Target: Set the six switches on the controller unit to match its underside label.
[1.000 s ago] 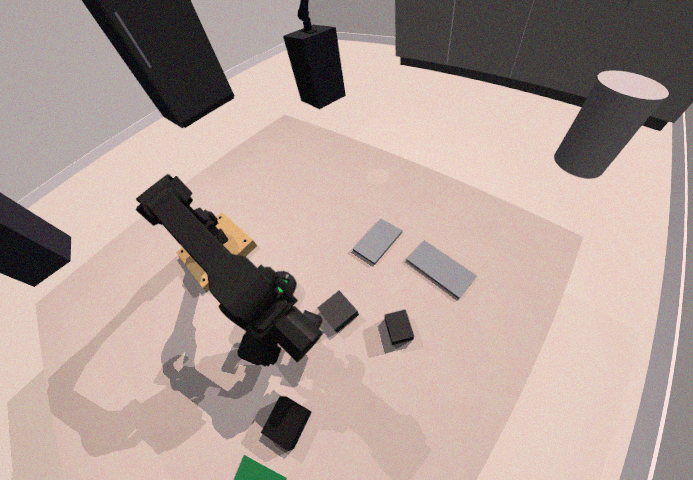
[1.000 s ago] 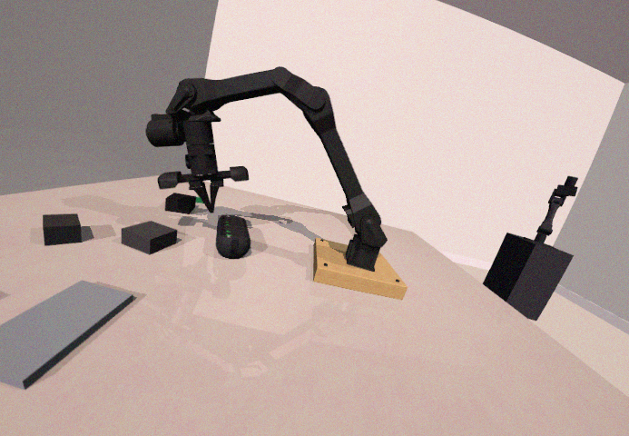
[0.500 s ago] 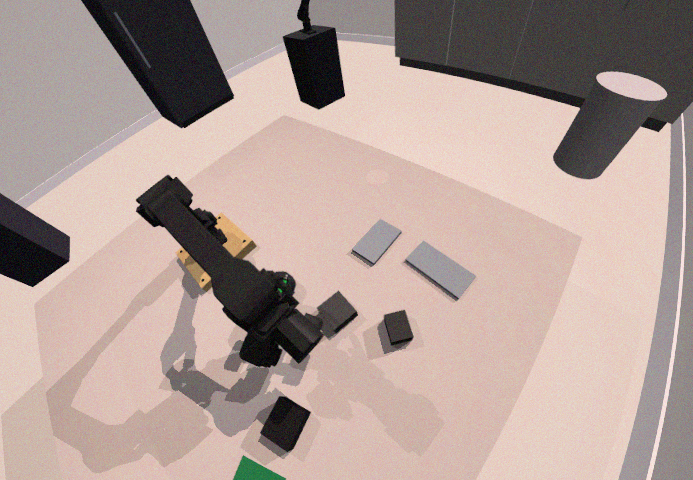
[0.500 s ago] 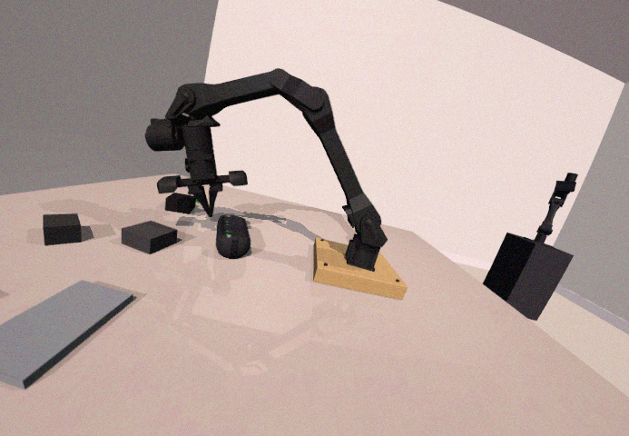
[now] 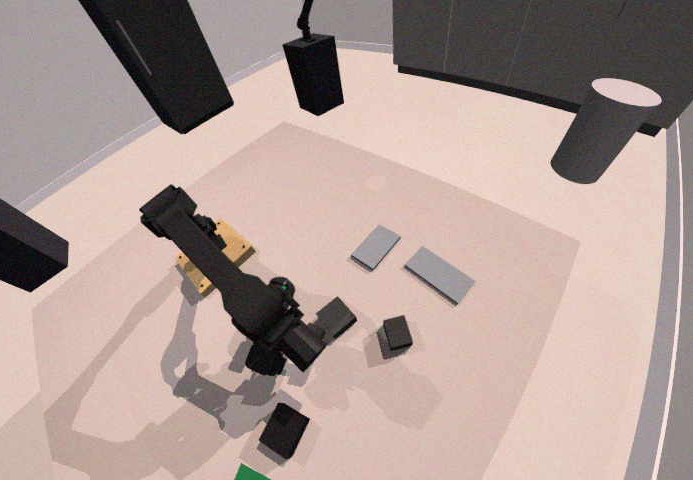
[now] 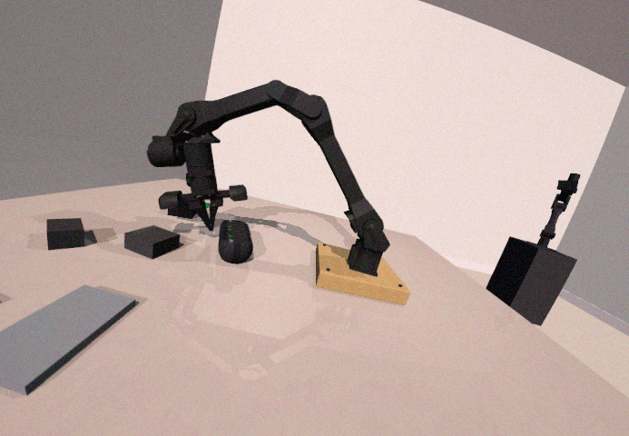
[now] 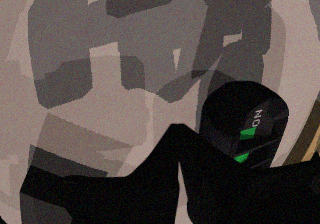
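Note:
The dark controller unit (image 5: 280, 281) (image 6: 236, 250) (image 7: 222, 106) sits on its base on the bench, label hidden. In the wrist view its rounded end shows with the printed ON and two green switch ends; the fingers hide the rest. In the exterior view several small green marks show along its top; the switch settings are too small to read. The arm covers most of it in the top view. My gripper (image 6: 211, 227) (image 7: 176, 130) is shut and empty, pointing down, with its tips above the bench close beside the unit; no contact can be made out.
Dark blocks (image 5: 335, 319) (image 5: 397, 332) (image 5: 284, 430) (image 6: 152, 241) (image 6: 64, 233) stand around the unit. Two flat grey plates (image 5: 376, 247) (image 5: 439, 275) lie farther off. A green piece (image 5: 250, 473) is at the top view's bottom edge. The arm's wooden base (image 5: 236, 243) (image 6: 338, 283) is on the unit's other side.

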Tool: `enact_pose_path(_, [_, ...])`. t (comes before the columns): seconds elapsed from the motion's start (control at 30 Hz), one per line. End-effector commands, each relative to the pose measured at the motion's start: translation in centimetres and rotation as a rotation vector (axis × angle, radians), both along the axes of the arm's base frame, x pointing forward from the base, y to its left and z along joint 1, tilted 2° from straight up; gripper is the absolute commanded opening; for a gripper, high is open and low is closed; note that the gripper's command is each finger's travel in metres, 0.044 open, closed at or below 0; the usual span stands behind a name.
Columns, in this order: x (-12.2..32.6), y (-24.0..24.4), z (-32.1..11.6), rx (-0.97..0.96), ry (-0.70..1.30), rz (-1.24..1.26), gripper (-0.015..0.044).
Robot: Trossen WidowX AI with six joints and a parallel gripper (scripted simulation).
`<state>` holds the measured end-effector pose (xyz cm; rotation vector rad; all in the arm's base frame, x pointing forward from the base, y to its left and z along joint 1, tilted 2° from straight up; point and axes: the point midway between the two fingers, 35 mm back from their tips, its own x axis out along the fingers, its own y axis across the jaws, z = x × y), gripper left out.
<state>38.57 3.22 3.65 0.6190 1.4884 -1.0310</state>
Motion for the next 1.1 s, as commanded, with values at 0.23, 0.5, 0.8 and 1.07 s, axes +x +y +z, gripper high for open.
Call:
enact_pose_path(0.23, [-0.19, -0.11, -1.67, -0.005, 0.019, 0.001, 0.0000])
enact_pose_path(0.5, [-0.40, -0.24, -1.68, -0.005, 0.019, 0.001, 0.0000])
enact_pose_path(0.8, [-0.70, -0.42, -1.69, -0.005, 0.019, 0.001, 0.0000])
enact_pose_path(1.07, [-0.97, -0.57, -1.70, -0.005, 0.019, 0.001, 0.0000])
